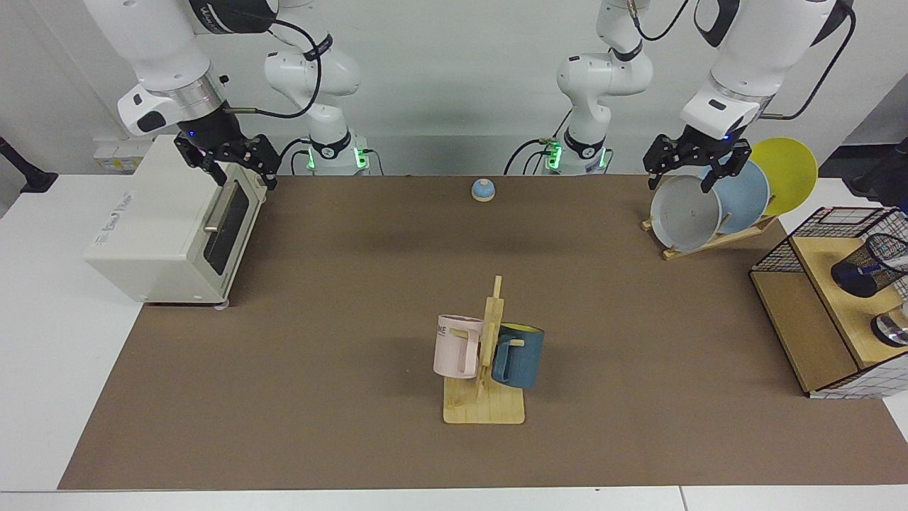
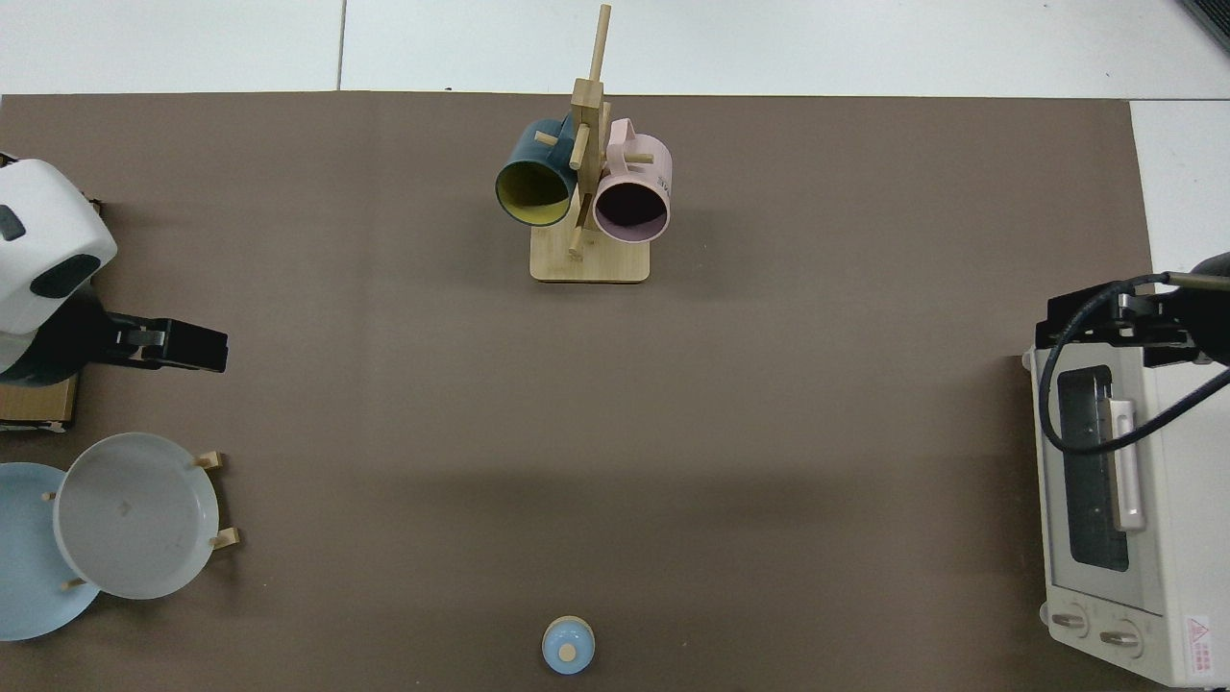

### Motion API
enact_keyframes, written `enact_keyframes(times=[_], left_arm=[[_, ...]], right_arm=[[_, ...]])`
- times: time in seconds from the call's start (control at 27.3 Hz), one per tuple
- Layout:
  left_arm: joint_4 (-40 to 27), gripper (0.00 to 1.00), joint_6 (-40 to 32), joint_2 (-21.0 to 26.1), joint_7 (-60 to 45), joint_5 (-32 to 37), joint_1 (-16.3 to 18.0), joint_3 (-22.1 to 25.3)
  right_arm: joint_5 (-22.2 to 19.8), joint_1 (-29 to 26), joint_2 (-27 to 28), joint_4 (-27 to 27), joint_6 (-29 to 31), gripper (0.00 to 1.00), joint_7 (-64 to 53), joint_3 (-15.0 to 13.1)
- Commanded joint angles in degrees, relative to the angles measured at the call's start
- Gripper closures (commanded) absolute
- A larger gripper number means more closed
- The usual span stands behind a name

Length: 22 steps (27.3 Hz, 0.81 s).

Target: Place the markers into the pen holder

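While your right hand [image 1: 228, 169] hangs over the toaster oven [image 1: 170, 223] at the far left, its fingers spread and holding nothing, the mug rack [image 1: 486, 369] stands near the middle of the surface [image 1: 340, 341]. Further right, your left hand [image 1: 694, 174] hovers just above the plates [image 1: 684, 211], fingers apart and empty. At the right edge, on the wooden shelf [image 1: 837, 298], the pen holder [image 1: 869, 266] stands upright, with the marker [image 1: 867, 270] showing blue inside it.
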Motion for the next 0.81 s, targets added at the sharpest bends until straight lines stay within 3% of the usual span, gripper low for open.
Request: enact_keyframes(times=[0.0,0.29,0.55,0.77], left_arm=[[0.5,0.0,-1.61,-0.47,0.36,-0.85,-0.91,0.53],[0.41,0.0,-1.79,-0.47,0.62,-0.85,-0.29,0.62],[0.41,0.0,-1.7,-0.47,0.88,-0.85,-0.29,0.62],[0.41,0.0,-1.44,-0.47,0.97,-0.85,-0.29,0.62]], right_arm=[[1.38,-0.48,-0.93,-0.9,-0.02,0.0,0.73,0.37],[2.53,-0.04,-0.93,-0.64,0.77,0.0,0.29,0.9],[-9.15,0.49,-1.02,-0.81,3.23,0.0,-8.22,0.99],[-8.81,-0.04,-1.02,-1.07,3.23,0.0,-12.28,0.9]])
